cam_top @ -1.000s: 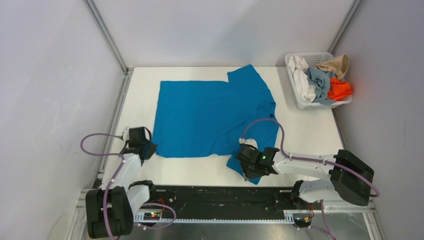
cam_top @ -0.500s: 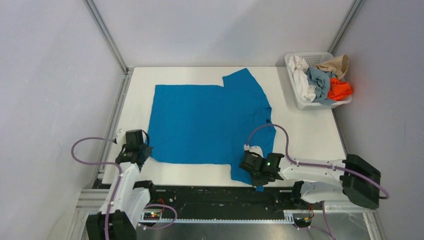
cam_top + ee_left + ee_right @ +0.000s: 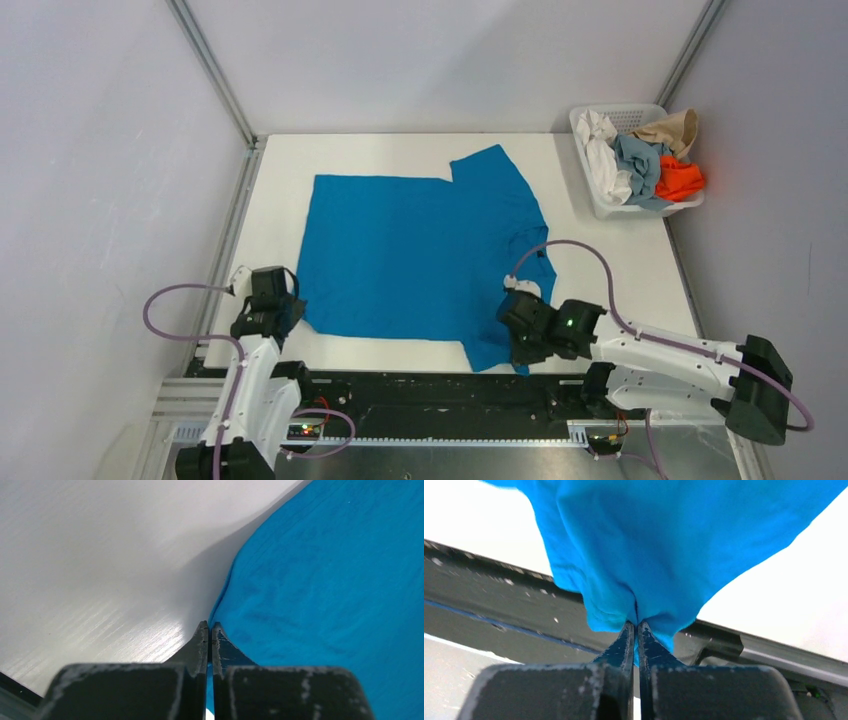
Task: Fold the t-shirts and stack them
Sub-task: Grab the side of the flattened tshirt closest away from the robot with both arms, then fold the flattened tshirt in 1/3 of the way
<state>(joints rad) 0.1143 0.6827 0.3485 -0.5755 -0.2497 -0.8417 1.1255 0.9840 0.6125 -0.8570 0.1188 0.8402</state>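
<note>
A large vivid blue t-shirt lies spread flat across the white table, its collar toward the right. My left gripper is shut on the shirt's near left hem corner, a strip of blue cloth showing between its fingers. My right gripper is shut on the near sleeve, which bunches at the fingertips and hangs over the table's front edge. More t-shirts, white, grey-blue, tan and orange, are heaped in the basket.
A white lattice basket stands at the table's far right corner. Black rail runs along the near edge between the arm bases. Grey walls close in the table on the left, back and right.
The right gripper closed on the near sleeve and both arms shifted; the blue shirt slid slightly across the table, and the right arm's base link swung further right.
</note>
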